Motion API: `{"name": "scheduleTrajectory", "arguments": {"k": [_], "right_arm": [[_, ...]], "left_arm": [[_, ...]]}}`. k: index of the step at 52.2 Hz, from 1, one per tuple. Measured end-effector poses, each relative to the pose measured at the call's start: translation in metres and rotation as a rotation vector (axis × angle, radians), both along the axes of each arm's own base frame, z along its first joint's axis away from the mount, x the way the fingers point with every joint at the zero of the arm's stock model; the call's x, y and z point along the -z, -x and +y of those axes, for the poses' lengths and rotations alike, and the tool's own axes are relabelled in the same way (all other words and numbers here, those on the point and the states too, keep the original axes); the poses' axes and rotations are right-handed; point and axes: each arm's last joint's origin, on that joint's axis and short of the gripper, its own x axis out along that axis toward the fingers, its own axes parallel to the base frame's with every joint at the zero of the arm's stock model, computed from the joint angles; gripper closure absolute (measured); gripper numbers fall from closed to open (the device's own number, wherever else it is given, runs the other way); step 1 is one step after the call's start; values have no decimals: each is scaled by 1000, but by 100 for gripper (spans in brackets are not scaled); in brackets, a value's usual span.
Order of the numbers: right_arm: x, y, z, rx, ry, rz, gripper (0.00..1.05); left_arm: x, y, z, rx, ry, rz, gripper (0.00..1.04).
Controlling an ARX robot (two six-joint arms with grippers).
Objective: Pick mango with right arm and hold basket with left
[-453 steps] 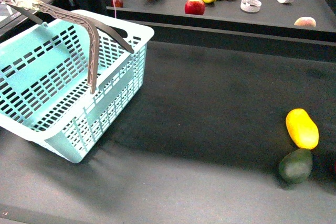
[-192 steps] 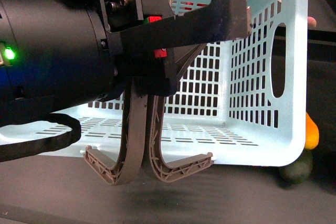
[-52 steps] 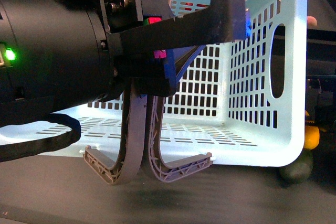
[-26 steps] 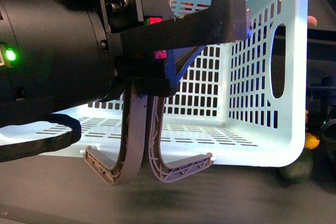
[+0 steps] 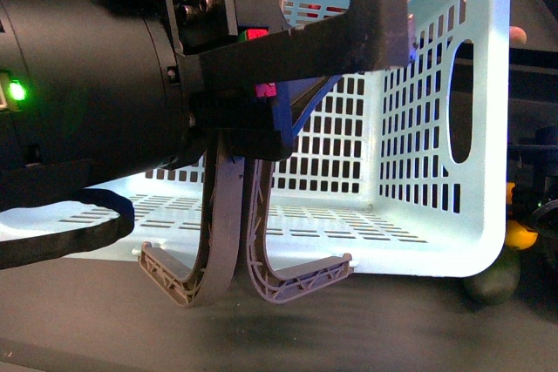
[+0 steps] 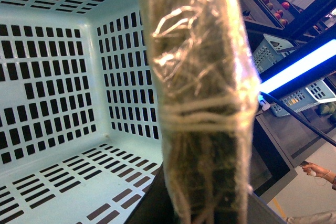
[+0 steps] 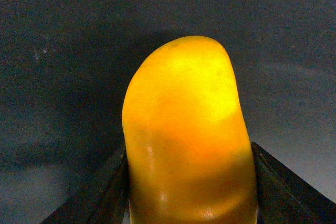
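Across my front view from 9 to 2 o'clock lies the basket [image 5: 436, 128], tipped on its side with its open mouth toward me and its lower wall on the dark table [image 5: 366, 328]. My left arm [image 5: 87, 84] bulks in front of it at 9 o'clock. My left gripper [image 6: 207, 208] is clamped on the basket's two handles [image 5: 235, 224], which curve down toward 6 o'clock. My right gripper [image 7: 189, 192] presses its jaws against both flanks of the mango [image 7: 186, 140], pinching it. In the front view the mango shows between 3 and 4 o'clock, just past the basket's corner, partly hidden by dark gripper parts; whether it touches the table I cannot tell. A dark green fruit [image 5: 493, 280] lies just beneath it at 4 o'clock. A green light [image 5: 15, 90] glows on my left arm.
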Motion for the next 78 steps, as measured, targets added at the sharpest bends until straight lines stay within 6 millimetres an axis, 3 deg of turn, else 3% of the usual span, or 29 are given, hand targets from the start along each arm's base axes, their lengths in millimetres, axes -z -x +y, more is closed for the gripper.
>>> {"name": "scheduleTrajectory", "arguments": {"k": [11,31,52,61,67,78], "right_arm": [[-15,10,-2,19,-34,-22,47],[-114,32,-3,79,-98,-235,48],[-211,97,6,193,-262,-439,48],[-268,126,34,107,-361,-561,48],[-303,142,69,-53,-422,-615,48],[-320,155,117,-255,-456,-620,48]], "left_arm": [[0,0,0,0,0,0,97],[0,0,0,0,0,0,97],[0,0,0,0,0,0,97],[0,0,0,0,0,0,97],[0,0,0,0,0,0,97],[0,0,0,0,0,0,97]]}}
